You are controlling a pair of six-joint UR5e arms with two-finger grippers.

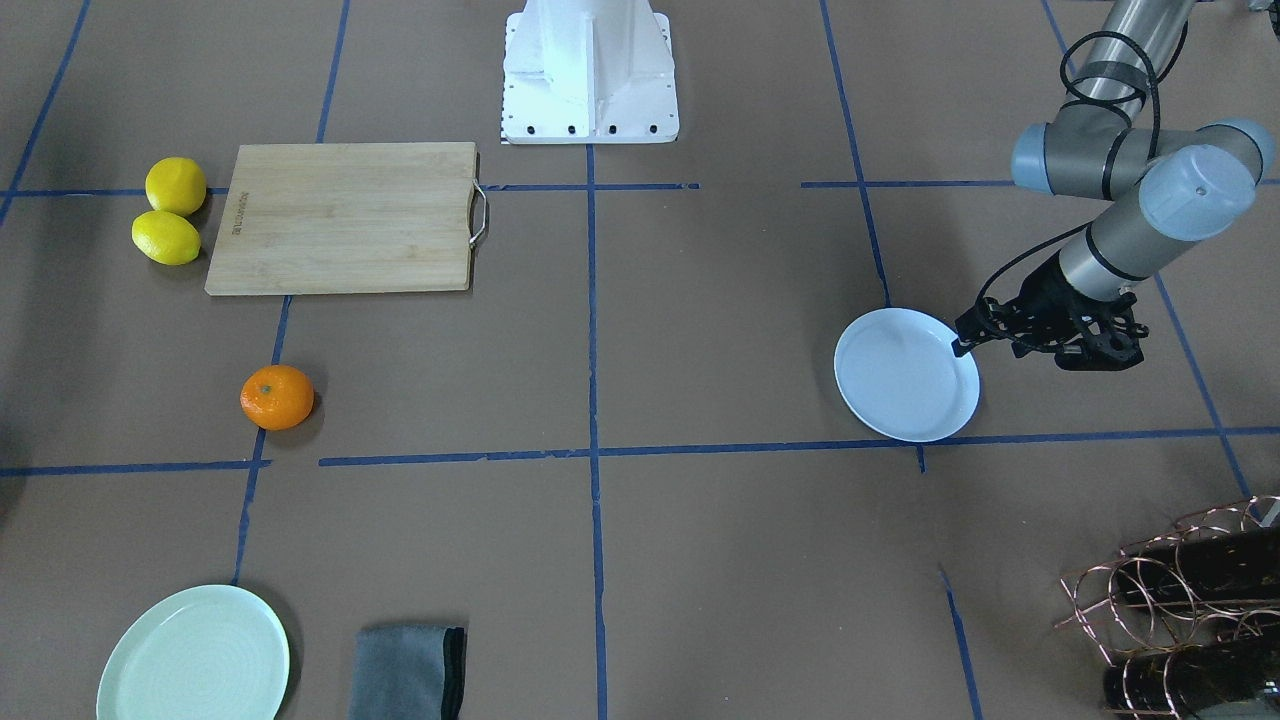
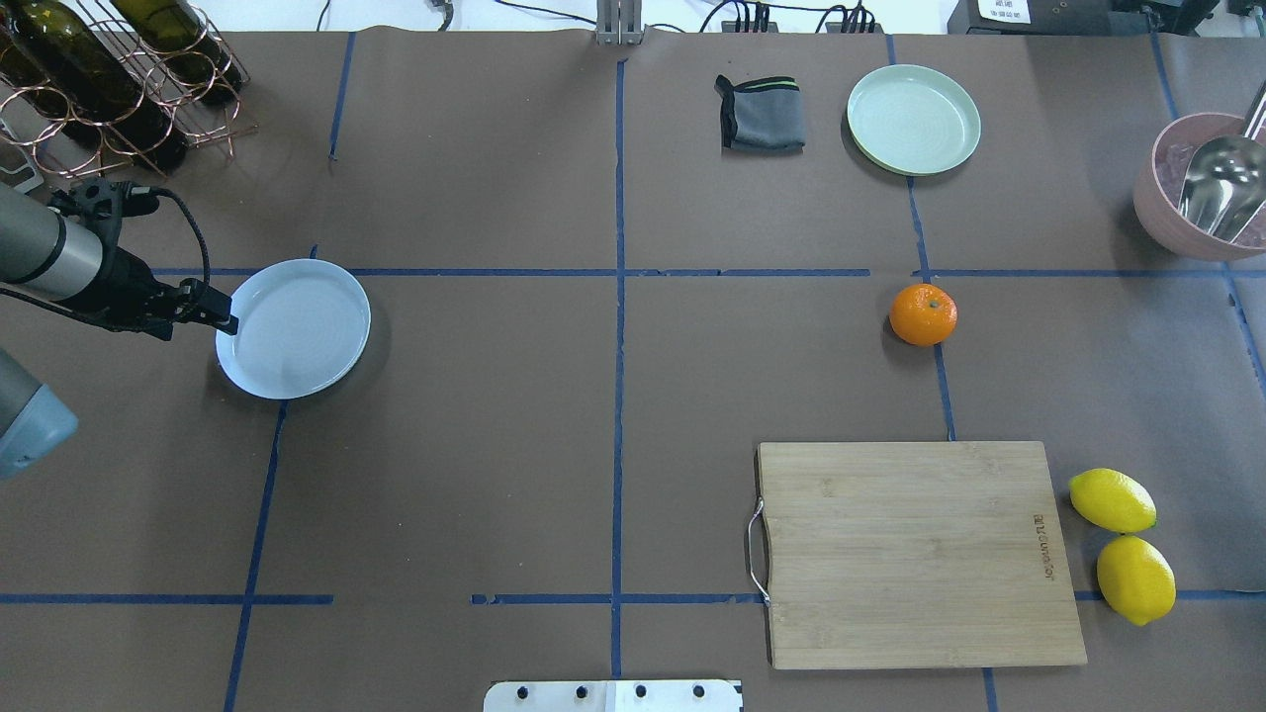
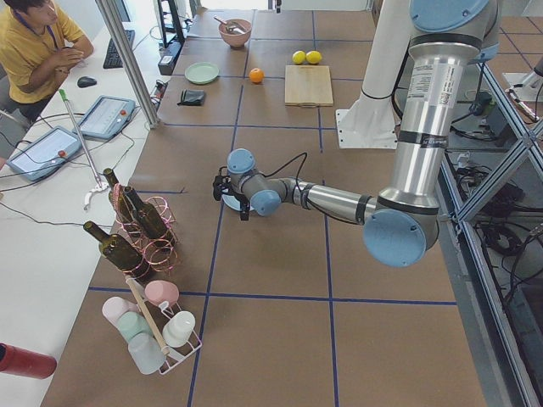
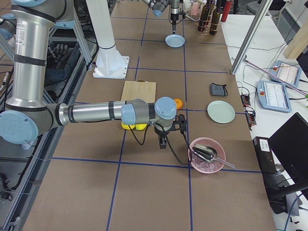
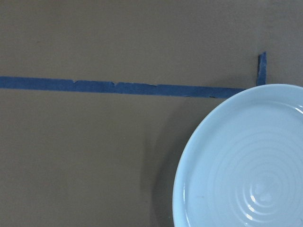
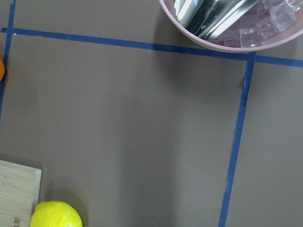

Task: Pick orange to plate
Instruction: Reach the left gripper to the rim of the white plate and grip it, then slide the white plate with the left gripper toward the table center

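The orange [image 2: 923, 314] rests alone on the brown table, on a blue tape line far from both plates; only its edge [image 6: 1, 68] shows in the right wrist view. The pale bluish-white plate [image 2: 294, 328] lies flat and bare at the other end. My left gripper [image 2: 224, 321] points down at that plate's rim [image 1: 968, 372], and its fingers are wide open with nothing seen between them. In the side view, my right gripper [image 4: 163, 143] hangs over the table between the orange [image 4: 178, 103] and the pink bowl; whether it is open or shut I cannot tell.
A mint-green plate [image 2: 913, 119] and a folded grey cloth [image 2: 760, 114] lie beyond the orange. A wooden cutting board [image 2: 915, 554] sits beside two lemons [image 2: 1112, 500]. A pink bowl [image 2: 1177, 213] holds a ladle and ice. A wire bottle rack [image 2: 109, 89] stands behind the left arm.
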